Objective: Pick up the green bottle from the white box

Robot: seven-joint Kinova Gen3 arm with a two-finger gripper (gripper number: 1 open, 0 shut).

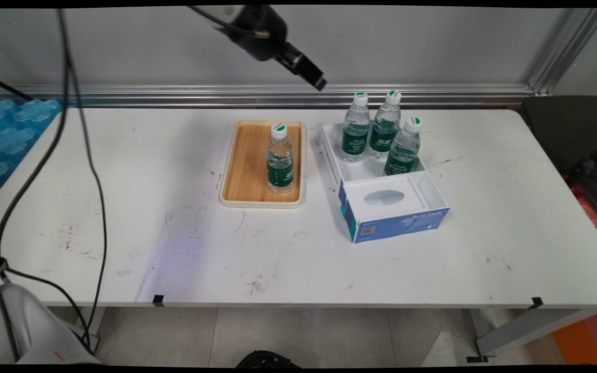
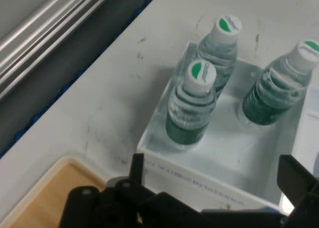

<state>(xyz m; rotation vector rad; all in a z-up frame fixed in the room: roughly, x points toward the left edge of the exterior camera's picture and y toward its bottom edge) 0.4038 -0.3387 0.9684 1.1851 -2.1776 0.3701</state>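
My gripper (image 1: 317, 81) hangs high over the table's back edge, between the wooden tray (image 1: 241, 171) and the white box (image 1: 337, 160). In the hand view the gripper (image 2: 215, 174) is open, with nothing between its fingers (image 2: 137, 167). Three water bottles with green labels stand in the box's rear compartment (image 2: 164, 151): one (image 1: 356, 127) at back left, one (image 1: 385, 125) at back right, one (image 1: 403, 147) in front. The hand view looks down on them (image 2: 192, 108) (image 2: 219, 44) (image 2: 279, 88). A fourth bottle (image 1: 280, 158) stands upright on the tray.
The box's front part (image 1: 397, 207) has an oval opening and a blue side. Black cables (image 1: 78, 155) hang at the left. A blue pack of bottles (image 1: 8, 140) lies beyond the table's left end. An aluminium rail (image 1: 174, 96) runs along the back.
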